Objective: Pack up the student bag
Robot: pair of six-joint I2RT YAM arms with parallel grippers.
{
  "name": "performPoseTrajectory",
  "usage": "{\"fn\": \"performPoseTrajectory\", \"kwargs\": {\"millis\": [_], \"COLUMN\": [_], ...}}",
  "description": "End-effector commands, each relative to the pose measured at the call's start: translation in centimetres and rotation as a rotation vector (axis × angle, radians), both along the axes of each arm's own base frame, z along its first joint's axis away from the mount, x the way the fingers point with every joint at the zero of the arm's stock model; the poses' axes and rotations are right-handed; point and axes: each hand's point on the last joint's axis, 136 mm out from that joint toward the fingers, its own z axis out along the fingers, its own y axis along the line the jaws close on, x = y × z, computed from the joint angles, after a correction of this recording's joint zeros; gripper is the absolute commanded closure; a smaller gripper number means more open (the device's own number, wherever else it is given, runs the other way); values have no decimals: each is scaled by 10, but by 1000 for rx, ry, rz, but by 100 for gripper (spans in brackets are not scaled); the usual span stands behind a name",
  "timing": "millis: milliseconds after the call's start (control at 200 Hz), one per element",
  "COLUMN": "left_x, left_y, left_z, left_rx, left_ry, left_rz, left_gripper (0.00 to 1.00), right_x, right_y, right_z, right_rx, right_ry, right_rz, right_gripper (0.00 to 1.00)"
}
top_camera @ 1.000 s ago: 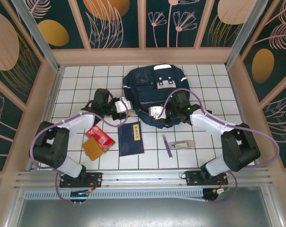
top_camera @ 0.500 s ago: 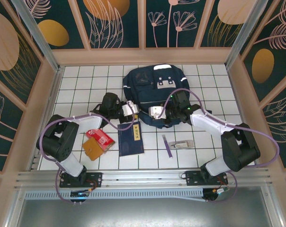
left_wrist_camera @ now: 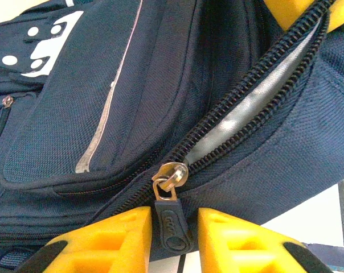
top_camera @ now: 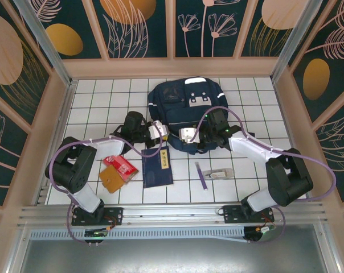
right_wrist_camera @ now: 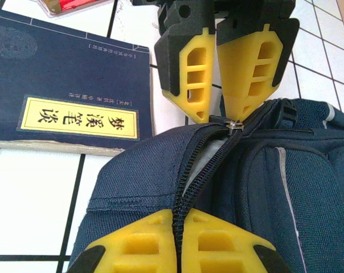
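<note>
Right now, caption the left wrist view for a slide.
Left gripper straddles the zipper pull of the partly unzipped student bag.

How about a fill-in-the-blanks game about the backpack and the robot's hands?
The backpack's zipper is partly ____. The left gripper straddles the zipper pull with two ____ fingers. The notebook lies on the ____ tiled table.
Missing words: open, yellow, white.
</note>
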Motion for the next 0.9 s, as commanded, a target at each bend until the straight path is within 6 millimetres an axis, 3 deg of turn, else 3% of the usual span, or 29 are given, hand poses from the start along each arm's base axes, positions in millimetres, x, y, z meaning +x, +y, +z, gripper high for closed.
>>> {"fn": "performPoseTrajectory", "kwargs": {"millis": [0,130,310,540,576,786,886,896], "left_x": [-6,-6,0,9,15,56,76,77], "left_y": [-11,-13,-17,-13,-9,36,64,66], "left_z": [15,11,13,18,17,-3,-1,-10], "left_rx": [-46,-45,-66,-52,-31,164,168,177], "left_ry": [-5,22,33,-25,-38,-102,-100,-80], "left_rz": [-64,-69,-60,-14,20,251,352,353], "left_gripper": [69,66,73,93,100,100,100,100], "right_x": [1,1,-2,-1,0,8,12,12], "right_y": [12,12,15,10,7,-5,-11,-12], "right_z": [28,27,30,21,19,21,24,24], "right_rx": [75,74,79,34,21,5,1,1], "right_ry": [-48,-43,-53,-69,-73,-101,-114,-114], "right_rz": [35,37,54,35,27,-14,-33,-34], "right_gripper": [100,100,100,100,100,100,100,100]}}
